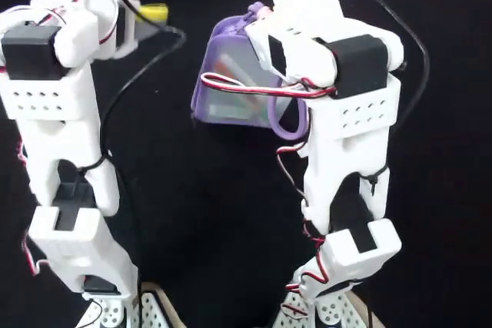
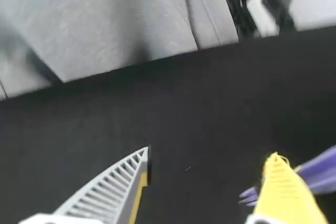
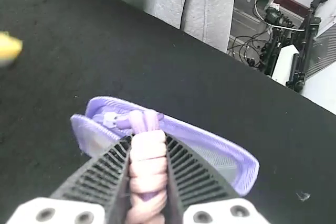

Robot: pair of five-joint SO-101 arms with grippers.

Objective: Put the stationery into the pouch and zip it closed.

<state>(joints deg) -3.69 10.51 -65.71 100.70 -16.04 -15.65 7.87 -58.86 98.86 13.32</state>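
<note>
Purple pouch point(image 3: 210, 153) looks soft, light and floppy; right gripper point(image 3: 148, 142) is clamped on its pink loop point(image 3: 147, 124), a sound hold; left gripper point(image 2: 210, 156), spread apart, sits at the pouch's ten o'clock

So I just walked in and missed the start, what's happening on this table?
Two robot arms are at a purple pouch. The right claw is shut on the pouch's pink cord, above the black table. The left claw hangs open nearby, holding nothing. Whether the pouch is zipped can't be told.
</note>
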